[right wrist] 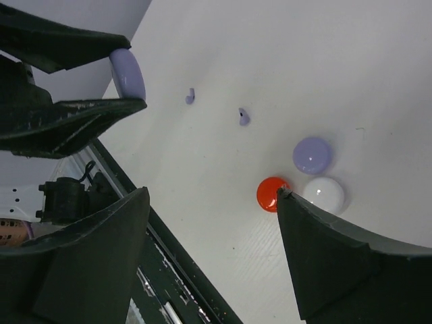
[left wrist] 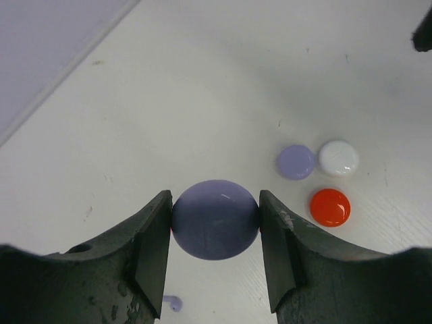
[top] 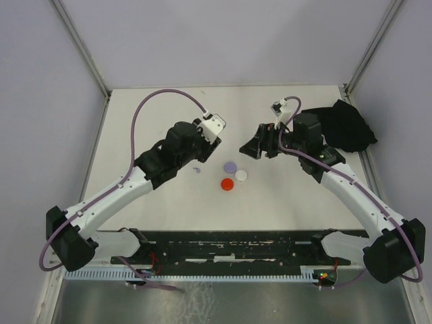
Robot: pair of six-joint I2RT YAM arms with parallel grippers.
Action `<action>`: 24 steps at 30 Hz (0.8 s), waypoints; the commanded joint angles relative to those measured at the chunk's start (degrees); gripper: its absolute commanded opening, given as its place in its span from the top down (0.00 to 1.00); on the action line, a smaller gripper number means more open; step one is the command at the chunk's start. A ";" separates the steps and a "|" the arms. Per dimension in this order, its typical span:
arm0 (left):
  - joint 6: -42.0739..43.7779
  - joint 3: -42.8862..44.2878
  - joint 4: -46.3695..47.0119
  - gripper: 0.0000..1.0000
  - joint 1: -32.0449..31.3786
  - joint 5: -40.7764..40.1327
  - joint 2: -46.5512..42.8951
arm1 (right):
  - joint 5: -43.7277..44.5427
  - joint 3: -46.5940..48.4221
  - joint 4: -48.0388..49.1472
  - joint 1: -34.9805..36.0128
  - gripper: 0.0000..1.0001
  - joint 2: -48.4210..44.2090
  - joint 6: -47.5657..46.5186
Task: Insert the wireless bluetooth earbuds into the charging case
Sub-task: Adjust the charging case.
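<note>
My left gripper (left wrist: 214,210) is shut on a lilac round charging case (left wrist: 216,219), held by its edges above the table; the same case (right wrist: 127,73) shows edge-on in the right wrist view. Two tiny lilac earbuds (right wrist: 190,96) (right wrist: 244,117) lie apart on the white table, one of them under my left jaws (left wrist: 174,303). My right gripper (right wrist: 213,196) hangs open and empty above the table, facing the left gripper (top: 208,150). Right gripper (top: 254,147) and left gripper stand apart over the table's middle.
Three round discs lie together on the table: lilac (top: 230,167), white (top: 241,175) and red (top: 227,183). A black cloth (top: 347,125) sits at the back right. A black rail (top: 236,246) runs along the near edge.
</note>
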 commanded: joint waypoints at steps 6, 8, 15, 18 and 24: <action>22.51 -9.36 15.84 0.59 -8.50 2.32 -8.91 | -2.54 6.34 7.05 5.37 0.20 1.00 0.09; 24.93 -10.75 18.19 0.59 -9.09 3.72 -10.05 | -2.37 6.70 7.75 6.95 0.21 1.07 -0.64; 30.82 -13.34 22.78 0.59 -10.09 9.48 -12.61 | 1.91 6.01 9.43 11.42 0.27 1.17 -3.64; 31.29 -13.33 23.33 0.59 -10.17 10.66 -12.85 | 2.42 4.80 11.63 12.00 0.31 1.24 -3.76; 31.48 -12.95 23.74 0.59 -10.43 11.48 -12.69 | 0.66 4.41 12.83 13.41 0.39 2.27 -5.33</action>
